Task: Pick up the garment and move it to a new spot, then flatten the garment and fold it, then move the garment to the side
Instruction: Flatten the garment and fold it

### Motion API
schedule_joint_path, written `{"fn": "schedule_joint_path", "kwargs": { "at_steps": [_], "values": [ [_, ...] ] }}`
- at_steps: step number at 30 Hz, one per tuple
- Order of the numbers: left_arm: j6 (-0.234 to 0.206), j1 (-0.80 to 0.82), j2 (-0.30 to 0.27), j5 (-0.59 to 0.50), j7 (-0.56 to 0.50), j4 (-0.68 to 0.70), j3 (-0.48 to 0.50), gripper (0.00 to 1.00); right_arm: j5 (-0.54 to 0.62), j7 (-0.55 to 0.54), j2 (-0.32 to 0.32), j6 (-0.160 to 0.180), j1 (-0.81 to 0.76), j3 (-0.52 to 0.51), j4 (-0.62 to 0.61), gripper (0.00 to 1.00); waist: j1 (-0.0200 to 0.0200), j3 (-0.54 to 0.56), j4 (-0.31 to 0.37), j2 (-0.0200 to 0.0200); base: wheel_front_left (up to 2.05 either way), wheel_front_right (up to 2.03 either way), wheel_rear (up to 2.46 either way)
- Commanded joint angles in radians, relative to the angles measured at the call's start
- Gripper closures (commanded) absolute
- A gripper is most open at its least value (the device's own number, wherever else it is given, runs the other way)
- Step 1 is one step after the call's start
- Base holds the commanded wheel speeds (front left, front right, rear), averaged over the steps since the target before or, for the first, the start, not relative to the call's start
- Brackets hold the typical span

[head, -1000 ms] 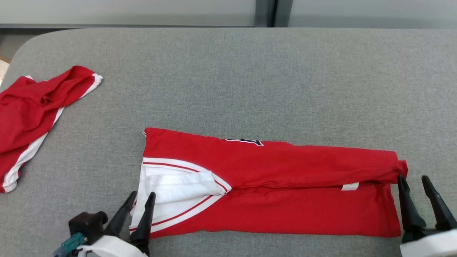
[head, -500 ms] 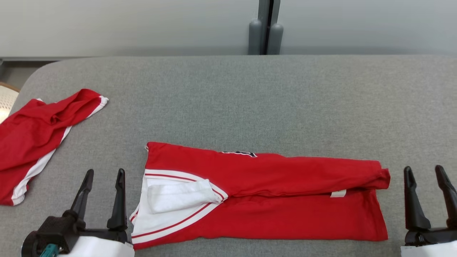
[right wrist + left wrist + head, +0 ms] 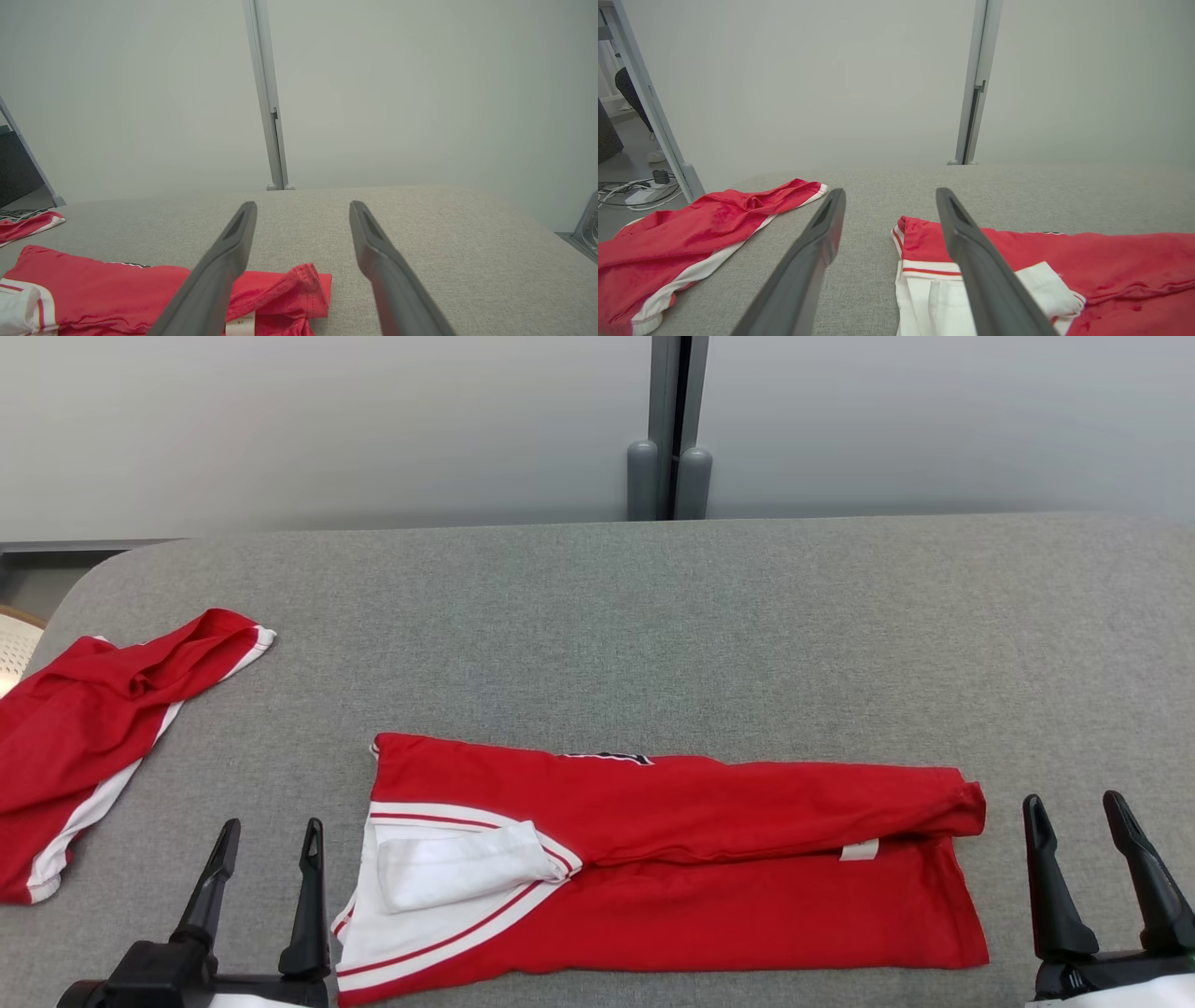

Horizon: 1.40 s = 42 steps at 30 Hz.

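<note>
In the head view you have two red garments with white trim on the grey bench (image 3: pixel 653 616). The folded garment (image 3: pixel 709 868) lies close to the near edge, about midway along it. Its long axis runs parallel to that edge, with the white-trimmed opening toward the bench's left edge and the plain red end toward the right edge. A small white tag (image 3: pixel 859 849) shows along the fold line near the right end, and you cannot read it here. A strip of black lettering (image 3: pixel 611 758) peeks over the far fold, too cut off to read. The second garment (image 3: pixel 84 747) lies crumpled at the left edge, well apart from the folded one. Your left jaws stand spread and empty just beside the folded garment's left end, with both fingers (image 3: pixel 306 896) clear of the cloth. Your right jaws are likewise wide apart and empty, their fingers (image 3: pixel 1050 887) near the right end but not touching it.

In the left wrist view, the two fingers (image 3: pixel 808 266) are parted with bare bench and the folded garment's left end between them. The rest of the folded garment (image 3: pixel 1087 261) lies to their right and the second garment (image 3: pixel 691 228) to their left.

In the right wrist view, the two fingers (image 3: pixel 219 275) are spread over the folded garment's (image 3: pixel 117 289) bunched end. The tag (image 3: pixel 240 324) carries print too small to read. A corner of the second garment (image 3: pixel 28 224) shows toward the far left.
</note>
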State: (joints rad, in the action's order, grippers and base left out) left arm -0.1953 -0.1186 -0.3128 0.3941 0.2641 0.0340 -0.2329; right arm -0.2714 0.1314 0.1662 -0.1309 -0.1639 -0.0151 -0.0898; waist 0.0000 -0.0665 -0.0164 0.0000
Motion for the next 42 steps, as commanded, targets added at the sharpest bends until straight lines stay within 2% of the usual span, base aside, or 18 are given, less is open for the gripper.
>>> {"fn": "schedule_joint_path", "kwargs": {
  "at_steps": [1,12,17,22,27,38,39,40,41,42],
  "values": [
    [-0.006,-0.007,-0.007,-0.006,0.0,-0.001,0.003,0.0,-0.003,-0.006,-0.001,0.0,-0.007,0.0,-0.006,0.0,0.0,0.0,0.0,0.0,0.0,0.0,0.0],
    [-0.007,0.029,-0.004,0.003,-0.006,0.0,-0.006,0.0,-0.018,-0.01,0.009,0.001,0.035,-0.01,0.036,0.0,0.0,-0.032,-0.01,0.0,0.0,0.0,0.0],
    [0.015,0.092,0.01,-0.005,-0.005,0.0,-0.024,0.0,-0.029,-0.001,0.038,0.0,0.135,-0.017,0.126,0.0,0.0,-0.107,-0.045,0.0,0.0,0.0,0.0],
    [0.046,0.157,0.033,-0.011,-0.001,-0.032,-0.047,0.0,-0.035,-0.038,0.048,0.001,0.207,-0.005,0.269,0.0,0.0,-0.156,-0.081,0.0,0.0,0.0,0.0],
    [0.066,0.192,0.054,-0.019,0.0,-0.067,-0.047,0.0,-0.055,-0.109,0.021,0.0,0.186,0.01,0.359,0.0,0.0,-0.172,-0.094,0.0,0.0,0.0,0.0],
    [0.1,0.208,0.083,-0.042,0.0,-0.081,0.001,0.0,-0.022,-0.183,-0.042,0.001,0.121,-0.003,0.374,0.0,0.0,-0.198,-0.089,0.0,0.0,0.0,0.0],
    [0.104,0.21,0.086,-0.045,0.0,-0.083,0.006,0.0,-0.026,-0.19,-0.046,0.001,0.125,0.0,0.375,0.31,0.0,-0.2,-0.088,0.0,0.0,0.0,0.0],
    [0.107,0.211,0.088,-0.047,0.0,-0.083,0.01,0.0,-0.022,-0.199,-0.049,0.001,0.129,0.004,0.376,0.75,0.0,-0.201,-0.087,0.0,0.0,0.0,0.0],
    [0.11,0.212,0.09,-0.05,0.0,-0.085,0.014,0.0,-0.019,-0.203,-0.052,0.001,0.136,0.003,0.374,1.0,0.0,-0.202,-0.085,0.0,0.0,0.0,0.0],
    [0.115,0.213,0.092,-0.053,0.0,-0.086,0.017,0.0,-0.021,-0.209,-0.055,0.001,0.141,0.002,0.373,1.0,0.0,-0.202,-0.084,0.0,0.0,0.0,0.0]
  ]
}}
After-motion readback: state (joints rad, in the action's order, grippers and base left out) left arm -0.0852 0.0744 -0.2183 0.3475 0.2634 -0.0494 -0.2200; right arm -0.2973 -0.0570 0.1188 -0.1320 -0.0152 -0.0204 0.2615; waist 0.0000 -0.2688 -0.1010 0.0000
